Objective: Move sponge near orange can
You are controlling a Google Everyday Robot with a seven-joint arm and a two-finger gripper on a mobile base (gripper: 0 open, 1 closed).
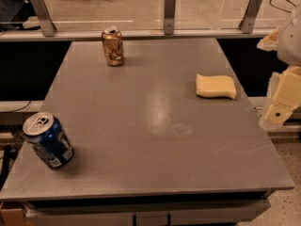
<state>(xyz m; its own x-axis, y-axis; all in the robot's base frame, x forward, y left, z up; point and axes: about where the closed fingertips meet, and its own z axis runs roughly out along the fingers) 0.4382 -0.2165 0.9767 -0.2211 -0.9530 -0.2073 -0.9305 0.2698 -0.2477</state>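
Observation:
The pale yellow sponge (216, 86) lies flat on the grey table (150, 126), toward the right edge. The orange can (113, 46) stands upright near the table's far edge, left of centre, well apart from the sponge. My gripper (280, 102) hangs at the right edge of the view, beyond the table's right side and to the right of the sponge, touching nothing.
A blue can (48, 140) with a silver top stands upright near the table's front left corner. A glass barrier with metal posts (170, 12) runs behind the table's far edge. The floor shows at the lower right.

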